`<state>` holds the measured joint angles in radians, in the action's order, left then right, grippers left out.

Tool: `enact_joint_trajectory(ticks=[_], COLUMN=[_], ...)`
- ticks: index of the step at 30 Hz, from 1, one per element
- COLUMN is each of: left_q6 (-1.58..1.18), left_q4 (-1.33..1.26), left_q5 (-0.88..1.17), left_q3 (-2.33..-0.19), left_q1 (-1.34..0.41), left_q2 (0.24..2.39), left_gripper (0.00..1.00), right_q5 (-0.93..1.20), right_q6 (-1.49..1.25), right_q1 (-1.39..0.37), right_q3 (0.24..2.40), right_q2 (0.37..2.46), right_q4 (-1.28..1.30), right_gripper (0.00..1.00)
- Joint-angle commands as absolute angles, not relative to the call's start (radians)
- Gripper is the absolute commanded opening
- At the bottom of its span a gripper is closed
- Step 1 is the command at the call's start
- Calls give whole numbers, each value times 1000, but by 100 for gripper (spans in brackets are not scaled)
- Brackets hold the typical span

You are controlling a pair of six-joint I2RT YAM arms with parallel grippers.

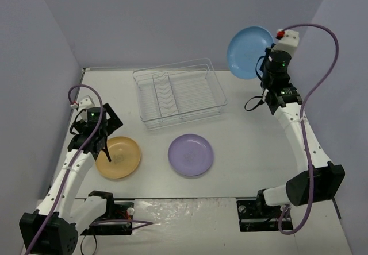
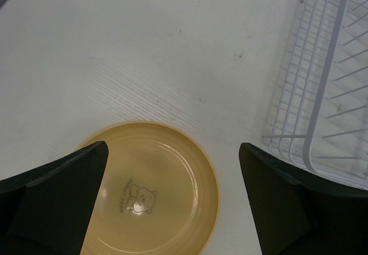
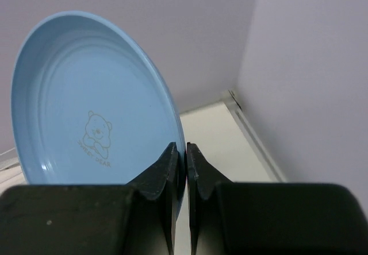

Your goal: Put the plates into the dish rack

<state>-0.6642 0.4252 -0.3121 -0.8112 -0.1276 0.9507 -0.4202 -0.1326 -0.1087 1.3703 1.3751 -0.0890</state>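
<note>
- The right hand (image 3: pixel 186 151) is pinched shut on the rim of the blue plate (image 3: pixel 86 105). Its two fingers (image 3: pixel 164 172) almost meet, with only the thin rim between them.
- The blue plate stands on edge above this hand's fingertips and is lifted well clear of the surface (image 1: pixel 247 146). Its hollow face, printed with a small bear, is turned toward the wrist camera.
- Past the plate are the pale walls and a far corner of the surface.
- The dish rack (image 1: pixel 178 94) sits on the surface below and to the left of the right hand, well apart from it. All three plates are outside the rack.
- The left hand (image 2: pixel 172 146) is spread wide and holds nothing.
- The yellow-orange plate (image 2: pixel 167 174) lies flat and face up beneath and between the left hand's fingers. The top view shows the fingertips just beyond the plate's far rim. They do not touch it.
- From the left hand, one corner of the rack lies ahead and to the right, apart from the yellow-orange plate.
- The lavender plate (image 1: pixel 191 154) lies flat on the surface to the right of the left hand, just past the yellow-orange plate and nearer than the rack.
</note>
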Motion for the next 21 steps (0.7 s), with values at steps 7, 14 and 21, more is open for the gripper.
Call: enact_joint_trajectory(ticks=[7,14,21], left_q6=[-726,-726,-723], left_q4=[508,500,483], left_q5=[-382,-396,-411], left_q3=[-896,-872,-856], left_q1=[-109,-104,-100], left_q2=[1006,963,937], left_gripper=[97,97,97], right_q5=[-77,217,428], right_q6=[965,1334,1470], right_q1=[-567,-595,-601], right_q3=[1641,1868,2033], right_q2=[1669,1902,2031], right_q4=[-542,-475,-342], right_gripper=[0,0,0])
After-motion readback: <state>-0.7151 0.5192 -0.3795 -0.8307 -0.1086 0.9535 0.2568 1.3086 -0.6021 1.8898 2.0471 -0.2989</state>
